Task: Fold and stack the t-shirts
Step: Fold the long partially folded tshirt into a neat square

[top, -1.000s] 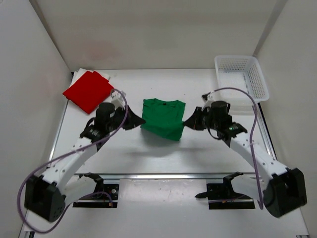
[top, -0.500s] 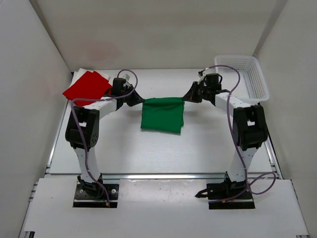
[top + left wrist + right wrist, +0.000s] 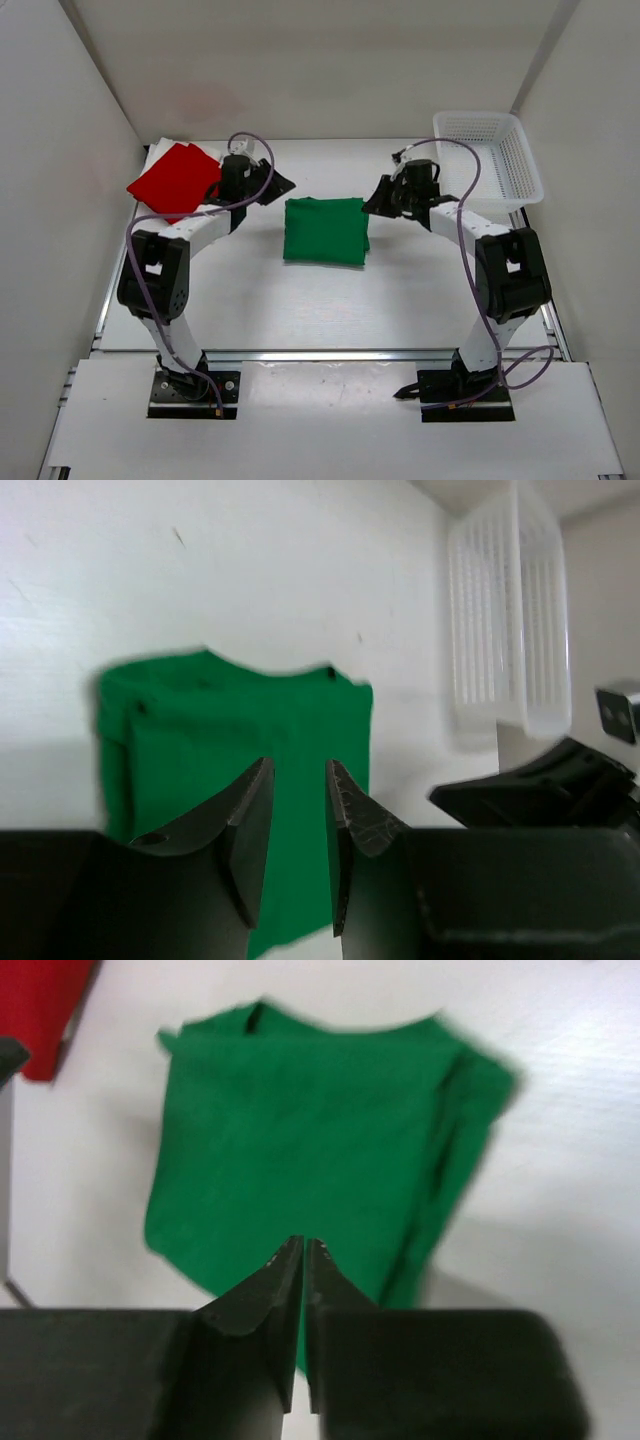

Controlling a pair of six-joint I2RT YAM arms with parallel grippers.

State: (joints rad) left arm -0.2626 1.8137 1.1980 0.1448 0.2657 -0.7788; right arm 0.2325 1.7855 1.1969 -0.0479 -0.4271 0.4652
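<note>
Legible markings: none. No text, label, brand, number or sign can be read on any surface in the top external, left wrist or right wrist views (both wrist views are blurred).
</note>
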